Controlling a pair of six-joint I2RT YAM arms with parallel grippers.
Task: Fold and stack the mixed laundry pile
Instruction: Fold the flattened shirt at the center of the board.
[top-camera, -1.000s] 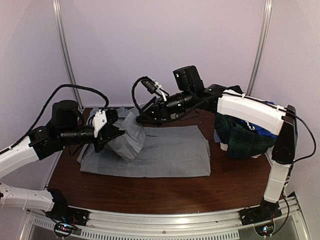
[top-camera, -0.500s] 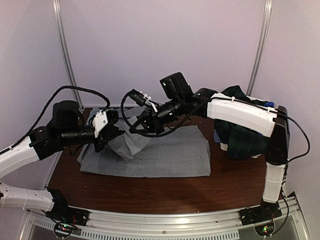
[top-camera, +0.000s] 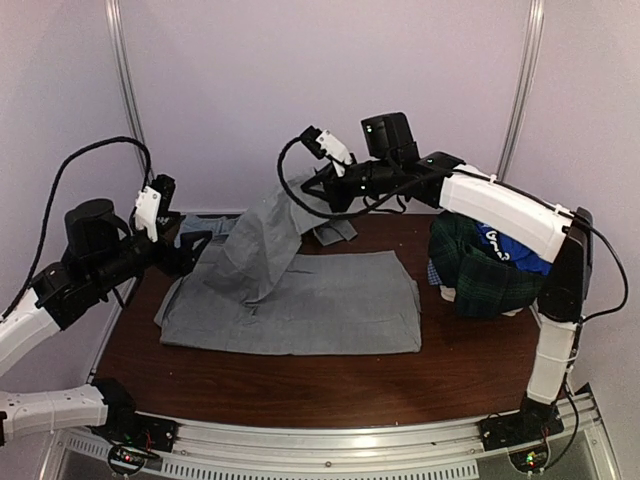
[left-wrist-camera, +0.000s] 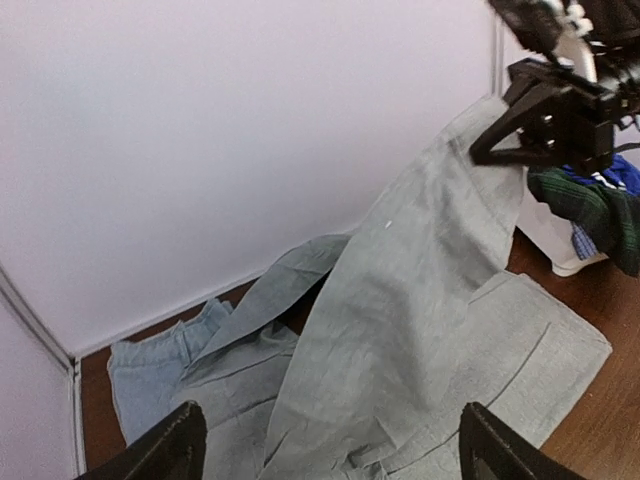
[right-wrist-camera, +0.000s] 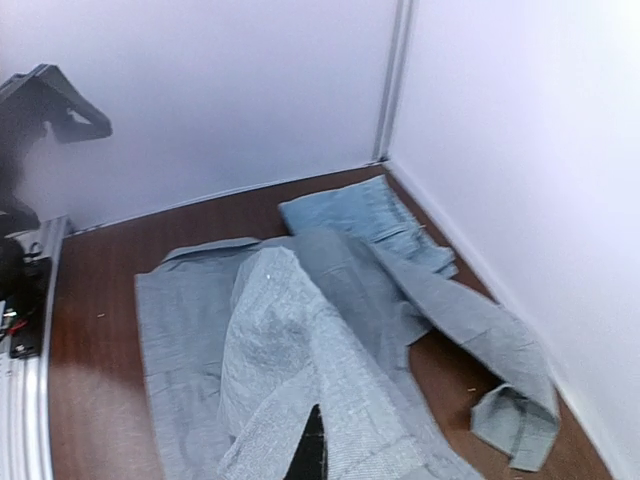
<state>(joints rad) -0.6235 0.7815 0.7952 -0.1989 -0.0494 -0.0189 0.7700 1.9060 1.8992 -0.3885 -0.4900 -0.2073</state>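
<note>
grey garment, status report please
Left fingers open, off the cloth. Right fingers shut on grey garment, one part lifted. Mixed laundry pile heaped far right. Nothing in the way.

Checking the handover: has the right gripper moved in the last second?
Yes. The right gripper, shut on the grey garment, has risen and shifted right; in the top view it now shows against the back wall instead of over the table.
</note>
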